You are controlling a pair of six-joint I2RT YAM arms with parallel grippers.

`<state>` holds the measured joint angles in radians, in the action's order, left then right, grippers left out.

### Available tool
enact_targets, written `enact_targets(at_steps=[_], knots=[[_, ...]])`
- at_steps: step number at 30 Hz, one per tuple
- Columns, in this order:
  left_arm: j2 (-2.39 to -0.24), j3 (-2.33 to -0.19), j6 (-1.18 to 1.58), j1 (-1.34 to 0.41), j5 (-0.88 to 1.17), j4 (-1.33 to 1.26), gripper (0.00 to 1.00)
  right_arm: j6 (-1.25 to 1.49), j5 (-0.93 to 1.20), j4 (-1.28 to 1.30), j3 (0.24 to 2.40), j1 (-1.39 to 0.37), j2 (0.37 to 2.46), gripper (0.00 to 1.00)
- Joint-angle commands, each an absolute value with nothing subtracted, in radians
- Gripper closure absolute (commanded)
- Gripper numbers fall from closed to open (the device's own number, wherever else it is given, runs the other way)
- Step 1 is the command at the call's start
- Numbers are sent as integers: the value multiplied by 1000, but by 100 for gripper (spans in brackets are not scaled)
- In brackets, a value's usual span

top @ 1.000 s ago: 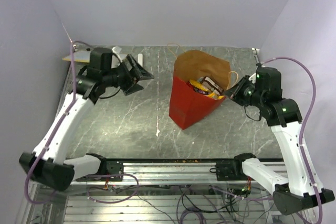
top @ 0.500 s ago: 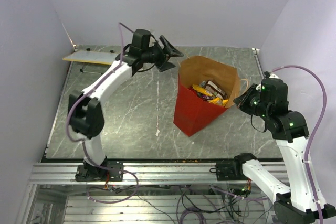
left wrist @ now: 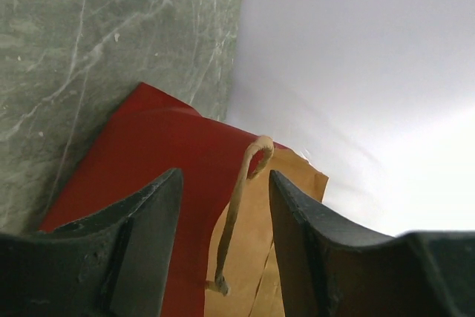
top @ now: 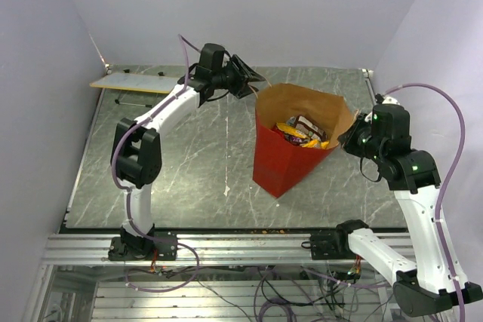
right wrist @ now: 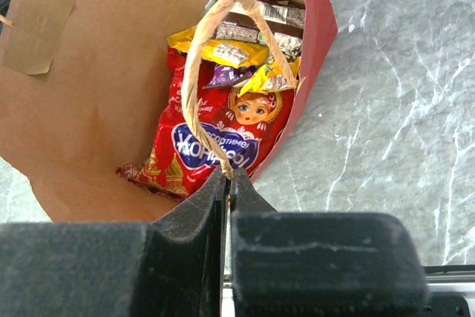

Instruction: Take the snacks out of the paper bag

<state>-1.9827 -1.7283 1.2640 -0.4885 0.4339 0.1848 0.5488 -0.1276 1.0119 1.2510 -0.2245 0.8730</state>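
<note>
Red paper outside, brown kraft inside: the paper bag [top: 278,162] stands near the middle of the tabletop [top: 181,164] with its mouth gaping upward, and all the snacks [top: 303,132] we can see lie inside it. None is out on the tabletop, so we judge the task barely begun. The step in hand is grasping the bag's string handle with the left hand.

Our right hand [right wrist: 226,182] is pinched tight on the near rim, just where one string handle [right wrist: 194,72] is fixed. Our left hand [left wrist: 223,180] is about half open and closing at the opposite rim. The other handle [left wrist: 239,206] shows between its fingers without touching them, as far as we can tell.

Inside, a large red packet [right wrist: 215,139] with a blue logo leans against the kraft wall. On it lie yellow wrappers [right wrist: 223,51], a purple one [right wrist: 223,76] and a dark, silver-ended one [right wrist: 260,14] furthest in.

Next, we think, the left hand must close on the string handle between its fingers. The right should hold firm meanwhile so the bag does not topple or collapse.
</note>
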Motion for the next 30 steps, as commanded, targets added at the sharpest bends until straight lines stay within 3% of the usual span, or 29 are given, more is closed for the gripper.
enact_targets(at_steps=[1, 4, 16, 20, 26, 30], knots=[[-1906, -1722, 1175, -498, 366, 164, 41, 512, -156, 945, 1263, -227, 868, 100], [-1929, -1754, 1178, -504, 369, 199, 53, 508, -167, 955, 1270, -227, 870, 100], [-1870, -1732, 1145, -504, 371, 144, 73, 476, -135, 961, 1304, -226, 898, 99], [-1823, -1693, 1131, -499, 356, 113, 87, 451, -77, 941, 1332, -227, 906, 99], [-1720, -1627, 1124, -520, 397, 137, 93, 455, 127, 929, 1357, -227, 914, 99], [-1609, -1601, 1112, -570, 386, 262, 93, 480, 405, 990, 1465, -227, 998, 99]])
